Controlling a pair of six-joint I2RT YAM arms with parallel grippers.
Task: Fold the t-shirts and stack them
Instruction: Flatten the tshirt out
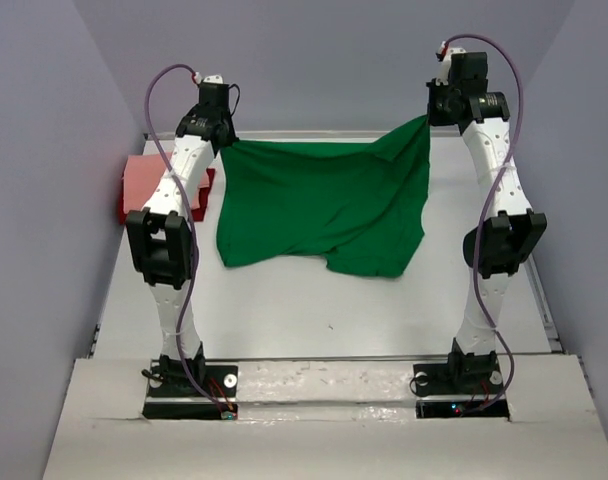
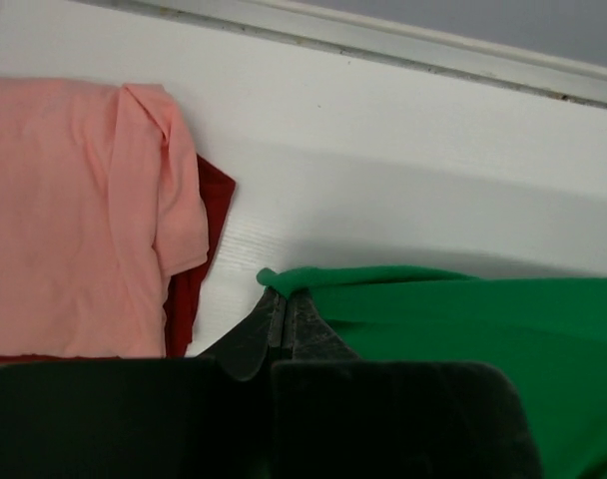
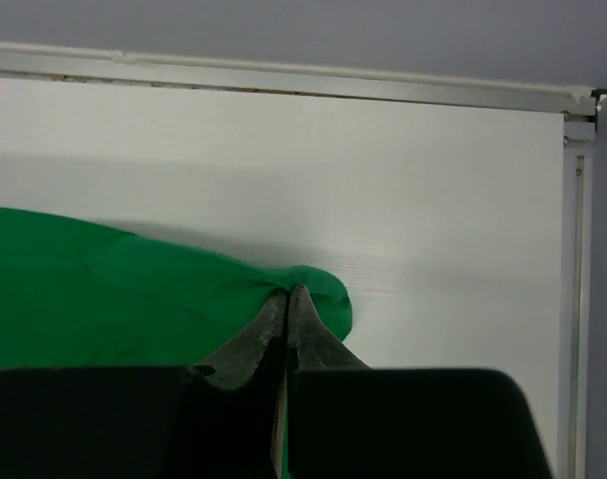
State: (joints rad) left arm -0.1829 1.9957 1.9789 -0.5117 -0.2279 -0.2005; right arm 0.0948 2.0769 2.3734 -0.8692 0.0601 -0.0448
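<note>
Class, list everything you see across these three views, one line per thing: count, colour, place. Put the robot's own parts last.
green t-shirt: one, bright green, mid-table, its two far corners lifted, the rest hanging down to the table.
pink t-shirt: one, salmon pink, folded, far left of the table, lying on the dark red one.
dark red t-shirt: one, dark red, under the pink t-shirt, only its edge showing.
table: one, white, beneath everything.
left arm: one, white and black, near edge, left.
right arm: one, white and black, near edge, right.
left tool: one, dark, shut on one far corner of the green t-shirt.
right tool: one, dark, shut on the other far corner.
</note>
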